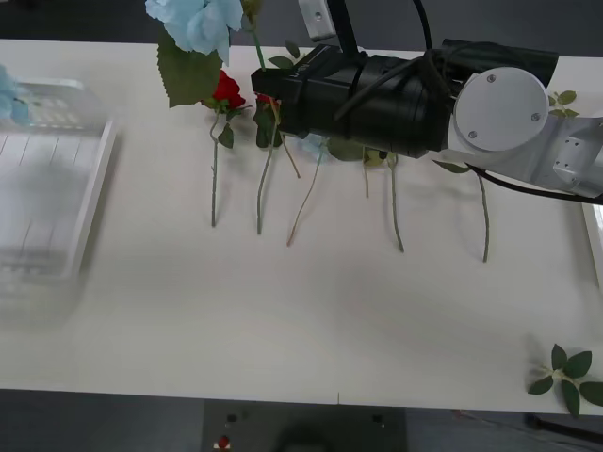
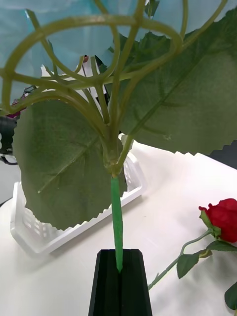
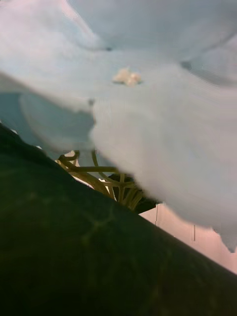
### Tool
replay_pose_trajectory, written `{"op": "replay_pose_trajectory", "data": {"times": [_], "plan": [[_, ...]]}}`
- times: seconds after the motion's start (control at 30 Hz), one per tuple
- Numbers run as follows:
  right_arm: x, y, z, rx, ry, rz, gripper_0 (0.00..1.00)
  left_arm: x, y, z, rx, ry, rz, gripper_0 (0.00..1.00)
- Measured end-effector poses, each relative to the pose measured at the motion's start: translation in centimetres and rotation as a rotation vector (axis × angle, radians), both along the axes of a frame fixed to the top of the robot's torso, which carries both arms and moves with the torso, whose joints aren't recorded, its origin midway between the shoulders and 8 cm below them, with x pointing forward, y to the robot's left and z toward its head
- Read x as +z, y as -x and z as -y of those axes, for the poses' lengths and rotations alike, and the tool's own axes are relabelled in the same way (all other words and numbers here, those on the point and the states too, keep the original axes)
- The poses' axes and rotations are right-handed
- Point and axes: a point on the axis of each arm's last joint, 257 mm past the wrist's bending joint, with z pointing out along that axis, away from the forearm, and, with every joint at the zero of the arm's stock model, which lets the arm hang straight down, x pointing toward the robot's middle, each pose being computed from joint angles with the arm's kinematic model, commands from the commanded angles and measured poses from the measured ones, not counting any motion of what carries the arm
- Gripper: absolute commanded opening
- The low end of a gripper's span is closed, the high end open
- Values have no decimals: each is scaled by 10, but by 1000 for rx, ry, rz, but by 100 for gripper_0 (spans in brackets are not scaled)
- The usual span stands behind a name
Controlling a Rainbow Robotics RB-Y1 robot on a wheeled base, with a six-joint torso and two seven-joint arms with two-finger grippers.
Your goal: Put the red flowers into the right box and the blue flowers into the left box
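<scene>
Right hand [image 2: 119,276] pinches blue flower [image 2: 116,224] stem (bloom cropped).

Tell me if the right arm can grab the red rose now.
Probably not yet: the right gripper is shut on the stem of a blue flower. The red rose lies uncovered nearby, so likely once emptied.

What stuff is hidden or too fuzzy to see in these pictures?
- Front view: the right arm covers the heads of several stems, so their colours are unknown.
- Front view: the right box is cut off by the edge.
- Front view: the left box is blurred.
- Left wrist view: a blue flower and a dark leaf block everything behind.
</scene>
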Motion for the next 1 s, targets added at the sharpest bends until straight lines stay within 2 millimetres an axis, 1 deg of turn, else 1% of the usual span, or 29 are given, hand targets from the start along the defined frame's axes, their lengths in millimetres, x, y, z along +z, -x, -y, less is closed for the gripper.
{"op": "replay_pose_trajectory", "data": {"times": [0.17, 0.27, 0.3, 0.33, 0.37, 0.4, 0.43, 0.5, 0.8, 0.9, 1.0], "plan": [[0, 0, 0, 0, 0, 0, 0, -2, -12, -5, 27, 33, 15, 0], [0, 0, 0, 0, 0, 0, 0, -4, -16, -2, 23, 27, 7, 0], [0, 0, 0, 0, 0, 0, 0, -4, -17, -1, 20, 26, 7, 11], [0, 0, 0, 0, 0, 0, 0, -3, -17, 0, 19, 26, 7, 48], [0, 0, 0, 0, 0, 0, 0, -3, -17, 0, 19, 26, 8, 64], [0, 0, 0, 0, 0, 0, 0, -3, -17, 0, 19, 25, 9, 83], [0, 0, 0, 0, 0, 0, 0, -3, -18, 0, 19, 25, 10, 93], [0, 0, 0, 0, 0, 0, 0, -1, -18, 0, 17, 24, 17, 98], [0, 0, 0, 0, 0, 0, 0, -1, -18, 0, 17, 24, 17, 98], [0, 0, 0, 0, 0, 0, 0, -9, -14, 1, 19, 30, -21, 98], [0, 0, 0, 0, 0, 0, 0, -20, -6, 15, 2, 48, -91, 98]]}}
